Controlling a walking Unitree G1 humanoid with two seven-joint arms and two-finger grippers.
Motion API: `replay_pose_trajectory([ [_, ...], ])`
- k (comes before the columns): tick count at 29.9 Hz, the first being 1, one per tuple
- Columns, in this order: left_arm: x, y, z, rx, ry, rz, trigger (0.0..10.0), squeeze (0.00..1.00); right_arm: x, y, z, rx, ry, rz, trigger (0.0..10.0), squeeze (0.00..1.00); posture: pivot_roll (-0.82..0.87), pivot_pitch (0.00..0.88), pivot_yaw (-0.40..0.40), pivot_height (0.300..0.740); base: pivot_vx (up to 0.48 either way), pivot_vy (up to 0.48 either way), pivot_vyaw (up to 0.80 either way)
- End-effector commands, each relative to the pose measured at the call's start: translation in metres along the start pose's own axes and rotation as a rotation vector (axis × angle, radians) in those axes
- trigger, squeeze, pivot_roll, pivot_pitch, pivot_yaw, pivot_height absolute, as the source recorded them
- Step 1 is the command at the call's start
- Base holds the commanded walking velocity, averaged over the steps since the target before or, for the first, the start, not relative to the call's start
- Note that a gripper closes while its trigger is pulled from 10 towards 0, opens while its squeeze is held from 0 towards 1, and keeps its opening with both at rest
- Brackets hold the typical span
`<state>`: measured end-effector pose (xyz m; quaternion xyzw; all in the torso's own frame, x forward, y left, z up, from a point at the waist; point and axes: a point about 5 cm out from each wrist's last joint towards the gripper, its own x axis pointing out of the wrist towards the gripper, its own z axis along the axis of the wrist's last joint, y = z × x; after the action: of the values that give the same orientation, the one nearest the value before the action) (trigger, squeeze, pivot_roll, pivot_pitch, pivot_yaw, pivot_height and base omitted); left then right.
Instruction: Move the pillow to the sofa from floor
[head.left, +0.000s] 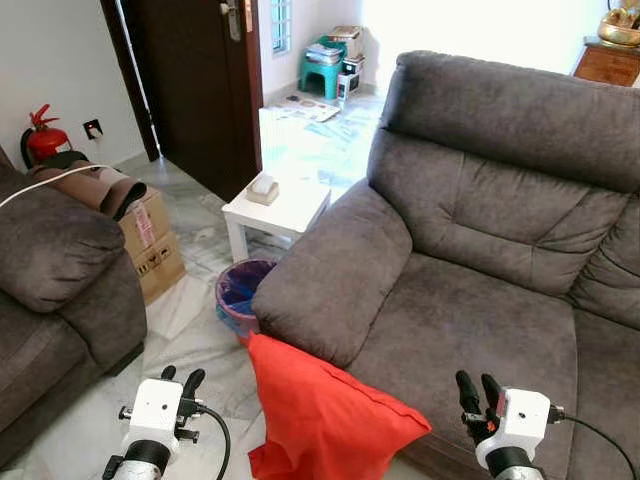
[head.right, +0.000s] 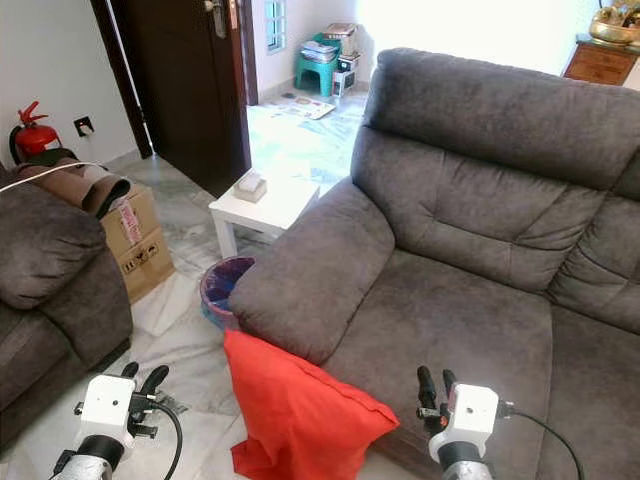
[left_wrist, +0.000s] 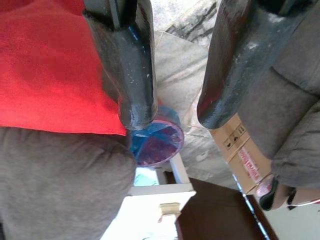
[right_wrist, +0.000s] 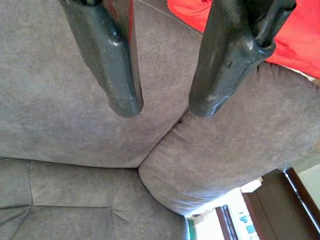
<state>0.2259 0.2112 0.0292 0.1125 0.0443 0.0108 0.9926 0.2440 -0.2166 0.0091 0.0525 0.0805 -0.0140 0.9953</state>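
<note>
1. The pillow (head.left: 320, 415), red, sits at the lower centre of the frame. It leans on the front of the sofa (head.left: 480, 250) at the armrest (head.left: 335, 270); its lower edge is cut off by the frame bottom, so its contact with the floor (head.left: 195, 330) cannot be seen.
2. The left claw (head.left: 180, 382) is at the lower left, over the floor, apart from the pillow. Its fingers (left_wrist: 131, 65) stand spread with a clear gap and hold nothing.
3. The right claw (head.left: 478, 390) is at the lower right, above the sofa seat. Its fingers (right_wrist: 112, 60) are likewise parted and empty; the pillow shows past them at a corner of the wrist view.
4. A bin (head.left: 240, 290) stands on the floor at centre left, partly hidden behind the armrest.
5. A white tabletop (head.left: 285, 210) sits above the bin and carries a small box (head.left: 263, 188).
6. A second sofa (head.left: 55, 280) is cut off at the left edge; a carton (head.left: 150, 240) stands beside it.
7. An extinguisher (head.left: 42, 140) at the upper left is partly hidden.
</note>
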Motion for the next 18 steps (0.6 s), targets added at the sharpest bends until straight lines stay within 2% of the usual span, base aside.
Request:
replay_pose_trajectory([
  [1, -0.001, -0.0034, 0.0019, 0.024, -0.004, -0.018, 10.0, 0.0, -0.0023, 0.0004, -0.0027, 0.004, 0.014, 0.001, 10.0, 0.0, -0.01, 0.095, -0.003, 0.676, 0.0, 0.0, 0.0],
  [3, -0.0012, -0.0038, 0.0018, 0.016, -0.002, -0.011, 10.0, 0.0, -0.0032, 0.001, 0.0001, 0.014, -0.017, 0.001, 10.0, 0.0, -0.01, 0.097, -0.004, 0.676, 0.0, 0.0, 0.0],
  [18, -0.0014, -0.0021, 0.0021, 0.017, 0.007, -0.011, 10.0, 0.0, -0.0016, 0.0029, -0.0026, 0.022, 0.005, -0.007, 10.0, 0.0, 0.01, 0.11, 0.003, 0.676, 0.0, 0.0, 0.0],
])
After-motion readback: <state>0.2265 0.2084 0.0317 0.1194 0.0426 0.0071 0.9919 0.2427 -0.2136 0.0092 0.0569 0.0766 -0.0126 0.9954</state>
